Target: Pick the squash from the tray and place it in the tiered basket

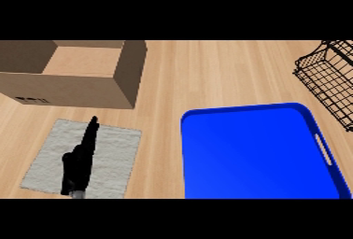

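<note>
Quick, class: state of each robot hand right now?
Black left hand: open, fingers straight, holding nothing, over the grey rectangular cloth mat.
Right hand: not in view.

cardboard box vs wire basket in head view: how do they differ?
The cardboard box has solid brown walls; the wire basket is black open mesh, with the counter showing through. The box stands upper left, behind the grey towel; the basket is at the upper right edge, beyond the blue tray. Shared: both sit at the counter's far side, partly cut off by the view.
</note>
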Controlling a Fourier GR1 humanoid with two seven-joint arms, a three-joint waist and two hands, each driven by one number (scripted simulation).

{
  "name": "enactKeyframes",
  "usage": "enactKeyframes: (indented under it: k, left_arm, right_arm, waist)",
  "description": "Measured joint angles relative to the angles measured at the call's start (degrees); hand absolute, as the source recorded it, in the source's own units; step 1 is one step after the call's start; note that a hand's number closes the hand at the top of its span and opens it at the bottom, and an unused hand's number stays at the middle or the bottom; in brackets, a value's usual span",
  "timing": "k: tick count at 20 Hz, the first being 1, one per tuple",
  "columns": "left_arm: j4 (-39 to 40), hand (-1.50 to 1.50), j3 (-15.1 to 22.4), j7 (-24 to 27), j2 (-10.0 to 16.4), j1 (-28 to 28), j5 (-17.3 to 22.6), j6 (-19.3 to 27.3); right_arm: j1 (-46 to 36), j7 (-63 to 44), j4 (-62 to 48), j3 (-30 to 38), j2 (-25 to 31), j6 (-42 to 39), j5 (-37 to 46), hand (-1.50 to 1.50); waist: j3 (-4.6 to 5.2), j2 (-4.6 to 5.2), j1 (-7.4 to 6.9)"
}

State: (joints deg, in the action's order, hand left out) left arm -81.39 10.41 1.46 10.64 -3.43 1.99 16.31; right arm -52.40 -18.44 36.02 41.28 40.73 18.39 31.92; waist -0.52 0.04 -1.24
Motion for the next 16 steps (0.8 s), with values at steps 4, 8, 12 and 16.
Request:
enactKeyframes:
  k: [4,8,12,16]
  left_arm:
    - [-0.6,0.00,-0.4,-1.4,0.0,-0.3,-0.2,0.4]
    - [-1.1,0.00,-0.9,-1.2,0.3,-1.5,-0.1,0.3]
    - [-1.9,0.00,-1.5,-1.3,0.5,-2.7,0.0,0.4]
    - [-2.4,0.00,-2.0,-2.0,0.1,-3.5,-0.3,1.5]
  right_arm:
    - [1.1,2.2,2.6,1.9,1.7,5.8,-0.8,-1.50]
    - [4.1,-0.7,6.4,3.7,4.7,10.1,-0.4,-1.50]
    - [9.9,-4.2,11.9,7.3,7.6,10.0,-2.1,-1.50]
    - [17.8,-8.3,19.9,12.1,9.4,5.6,-5.6,-1.50]
  waist:
    - [0.13,-0.19,0.62]
    - [0.23,-0.56,1.64]
    - [0.30,-0.89,2.78]
    - [0.35,-1.22,4.16]
